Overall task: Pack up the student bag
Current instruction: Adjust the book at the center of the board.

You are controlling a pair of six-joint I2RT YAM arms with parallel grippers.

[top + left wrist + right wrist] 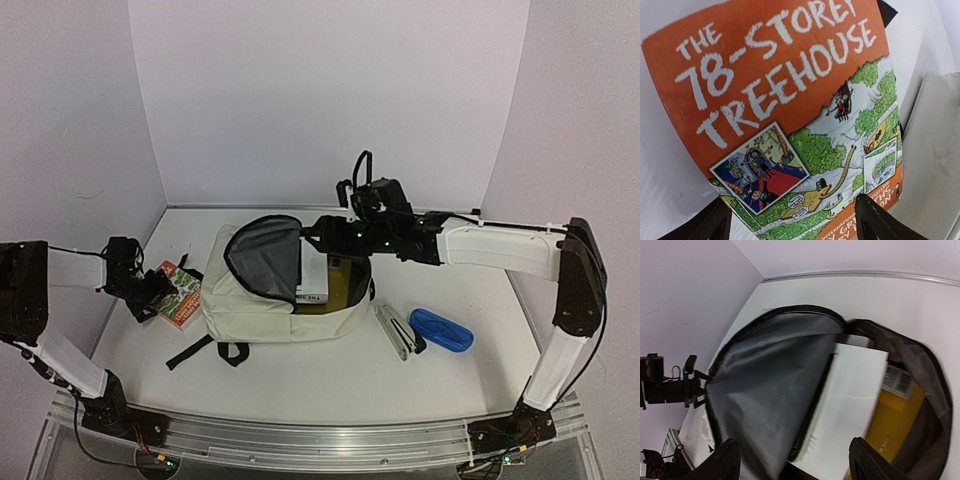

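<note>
Bright even light, slight motion blur

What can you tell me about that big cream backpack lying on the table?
The student bag is a cream fabric backpack with black straps and zip trim, lying flat on the white table. Its flap stands open, showing grey lining; a white book-like item and a yellow item lie inside. The right gripper hangs open just above the opening.

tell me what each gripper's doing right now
left gripper: open, over the book
right gripper: open, above the student bag, holding nothing
</note>
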